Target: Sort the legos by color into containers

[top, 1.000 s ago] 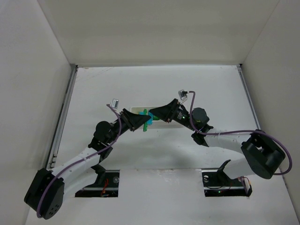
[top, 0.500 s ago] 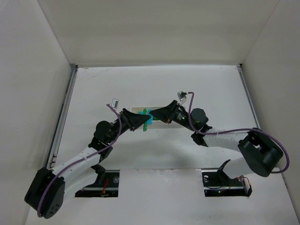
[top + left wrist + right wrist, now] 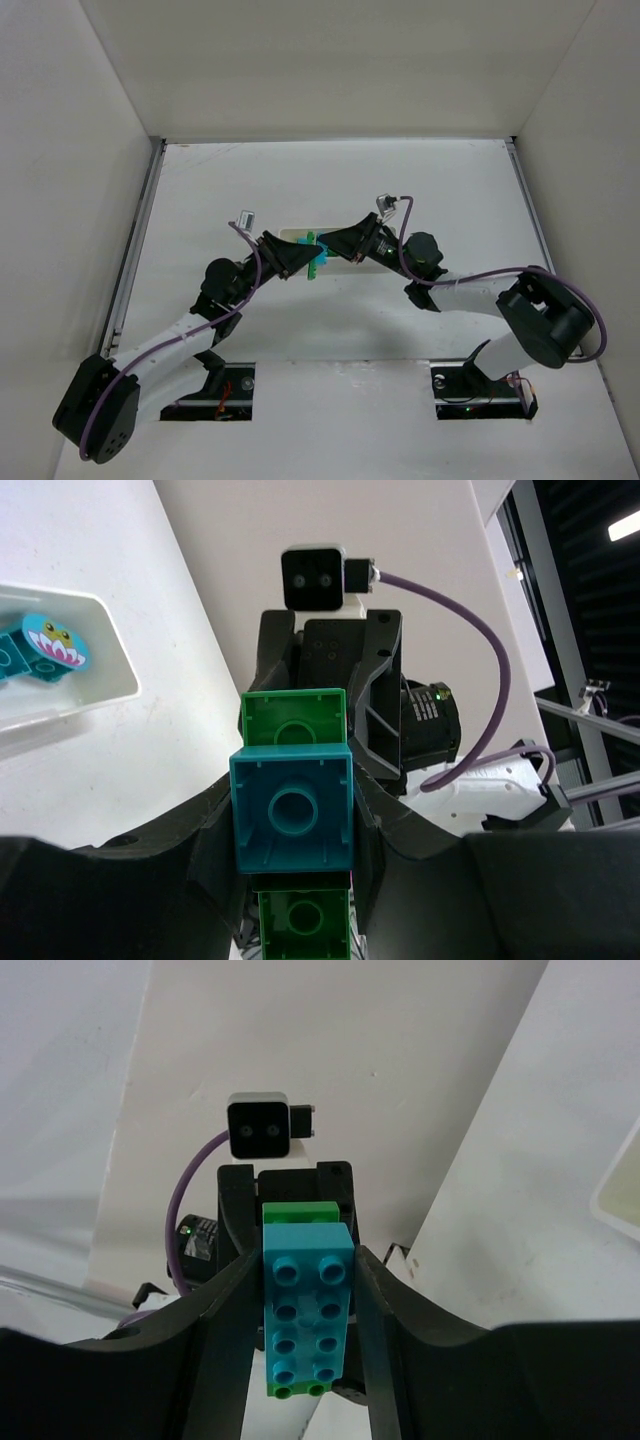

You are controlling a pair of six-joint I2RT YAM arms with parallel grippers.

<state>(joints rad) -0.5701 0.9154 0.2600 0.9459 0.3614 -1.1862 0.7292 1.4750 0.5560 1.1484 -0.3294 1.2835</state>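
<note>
Teal and green legos [image 3: 315,260], joined in one cluster, sit between two grippers meeting tip to tip. The left gripper [image 3: 292,825] pinches the teal brick [image 3: 290,780]; the right gripper [image 3: 308,1320] pinches the same cluster from the opposite side. A white tray [image 3: 118,685] lies just beyond the left gripper, to its left

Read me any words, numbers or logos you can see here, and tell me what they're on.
None can be read.
The cyan piece in the white tray carries a printed pink-and-white flower, no letters.
The green-and-cyan brick stack shows no legible lettering.
</note>
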